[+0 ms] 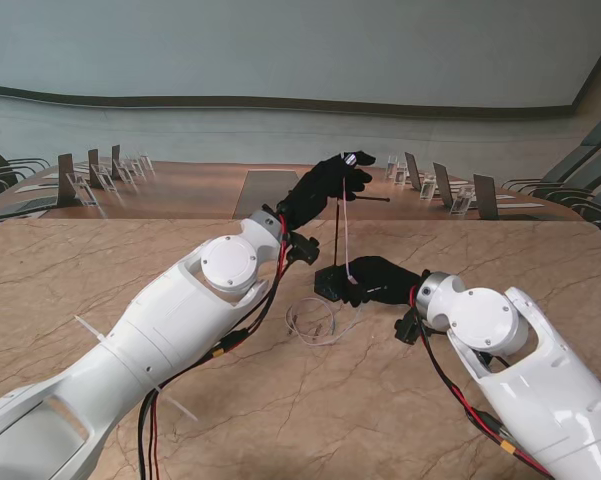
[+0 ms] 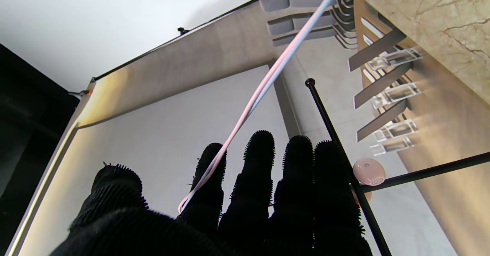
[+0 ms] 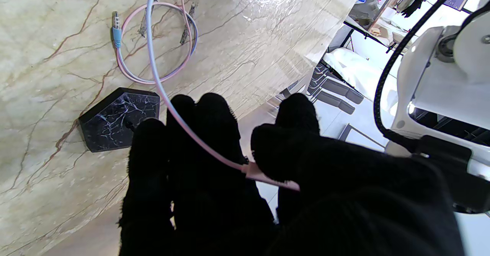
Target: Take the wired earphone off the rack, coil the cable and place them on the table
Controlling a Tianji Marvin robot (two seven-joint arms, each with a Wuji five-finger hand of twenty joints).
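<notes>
The rack is a thin black pole with a crossbar on a dark marble base. My left hand is raised at the top of the pole, with the pink-white earphone cable running across its index finger and a pale earbud beside its fingers at the crossbar. The cable drops straight to my right hand, low beside the base, which pinches the cable between thumb and fingers. The rest of the cable lies in a loose loop on the table, plug included.
The marble table runs to its far edge behind the rack. Beyond it stands a conference table with chairs and name stands. My left forearm lies across the near left of the table, close to the cable loop.
</notes>
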